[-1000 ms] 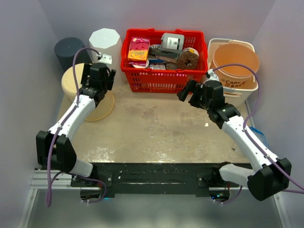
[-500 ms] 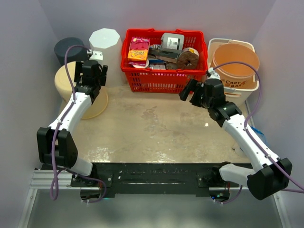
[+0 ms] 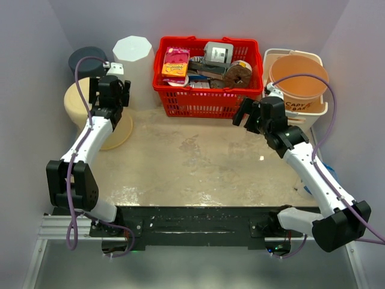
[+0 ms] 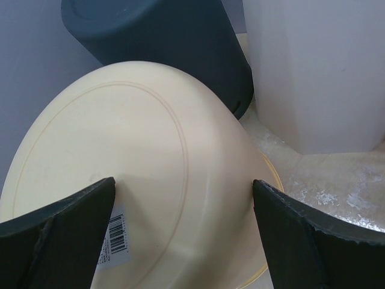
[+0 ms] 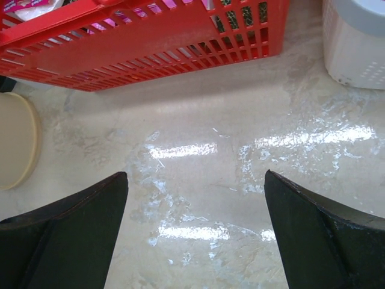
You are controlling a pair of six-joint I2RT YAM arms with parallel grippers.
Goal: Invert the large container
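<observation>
- Glossy beige table (image 3: 198,162), lilac walls (image 3: 36,60);
- large container (image 4: 132,132) far left, base up, axis slightly tilted;
- left gripper (image 4: 183,183) spread wide over its right part;
- right gripper (image 5: 195,174) wide apart, empty.

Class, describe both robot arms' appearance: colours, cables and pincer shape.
The left arm and right arm share white link shells, black joints and black bases. A purple cable loops along each. The left pincer and right pincer have black, wedge-shaped fingers.

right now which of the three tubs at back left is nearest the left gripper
The cream tub: its base with the barcode label sits right in front of the open left gripper. The dark grey tub and the white tub stand farther back.
</observation>
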